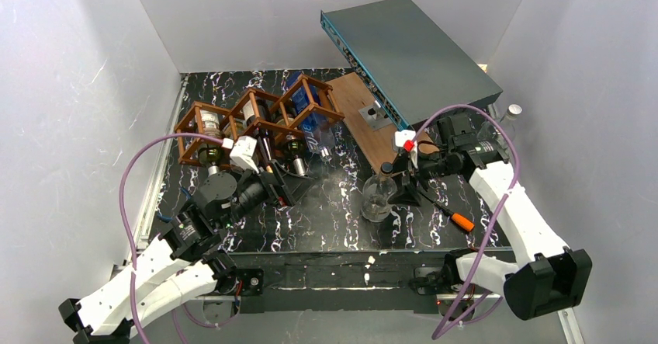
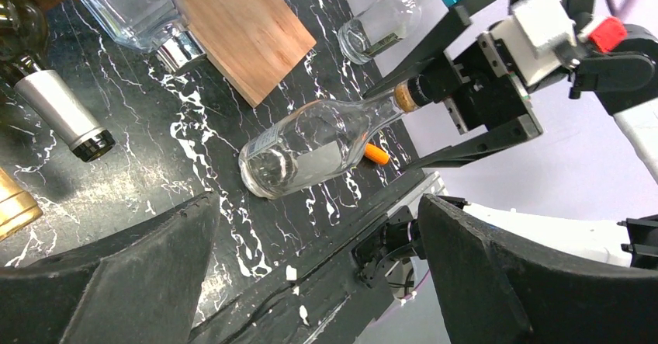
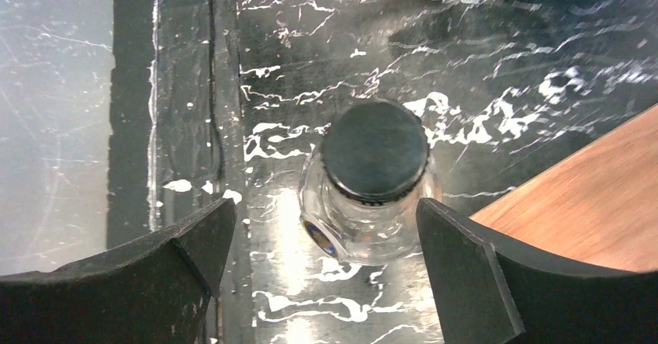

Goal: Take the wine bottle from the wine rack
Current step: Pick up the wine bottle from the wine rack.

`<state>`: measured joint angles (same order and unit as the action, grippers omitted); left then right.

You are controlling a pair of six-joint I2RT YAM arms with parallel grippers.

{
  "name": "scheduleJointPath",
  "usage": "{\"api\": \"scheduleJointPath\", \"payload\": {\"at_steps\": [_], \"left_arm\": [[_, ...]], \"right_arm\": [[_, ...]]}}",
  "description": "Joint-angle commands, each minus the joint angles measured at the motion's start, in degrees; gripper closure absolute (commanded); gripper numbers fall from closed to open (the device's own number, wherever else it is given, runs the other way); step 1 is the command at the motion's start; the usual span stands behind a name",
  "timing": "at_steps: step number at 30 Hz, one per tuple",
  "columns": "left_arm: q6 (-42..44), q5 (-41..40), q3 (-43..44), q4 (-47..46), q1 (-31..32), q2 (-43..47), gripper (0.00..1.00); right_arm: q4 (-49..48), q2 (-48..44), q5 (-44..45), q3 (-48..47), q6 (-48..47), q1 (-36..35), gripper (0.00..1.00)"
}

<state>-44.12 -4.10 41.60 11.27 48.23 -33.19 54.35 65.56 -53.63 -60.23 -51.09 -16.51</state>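
wine bottle (image 1: 378,196): stood upright on the table (image 1: 326,224), well apart from the wine rack (image 1: 256,119).
right gripper (image 3: 326,204): jaws held apart either side of the cap, nothing clamped.
left gripper (image 2: 316,204): spread wide, nothing held.
progress: removal judged done; only withdrawal is left.
top view alone: other bottles (image 1: 209,120) are shown lodged in the rack.
right wrist alone: gaps beside the cap are shown.
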Motion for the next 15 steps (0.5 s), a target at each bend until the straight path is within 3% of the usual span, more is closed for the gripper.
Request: {"api": "scheduleJointPath", "payload": {"at_steps": [1, 8, 15], "left_arm": [[0.2, -1.0, -0.5, -0.4, 0.3, -0.3, 0.02], [0.2, 0.0, 0.3, -0.5, 0.3, -1.4, 0.02], [-0.7, 0.2, -0.2, -1.1, 0.3, -1.3, 0.02]], "right_arm": [[-1.1, -4.6, -1.7, -0.4, -6.8, 0.2, 0.04], [0.5, -5.7, 1.2, -2.7, -8.3, 0.7, 0.04], [1.9, -4.4, -2.7, -5.3, -9.5, 0.6, 0.04]]}}
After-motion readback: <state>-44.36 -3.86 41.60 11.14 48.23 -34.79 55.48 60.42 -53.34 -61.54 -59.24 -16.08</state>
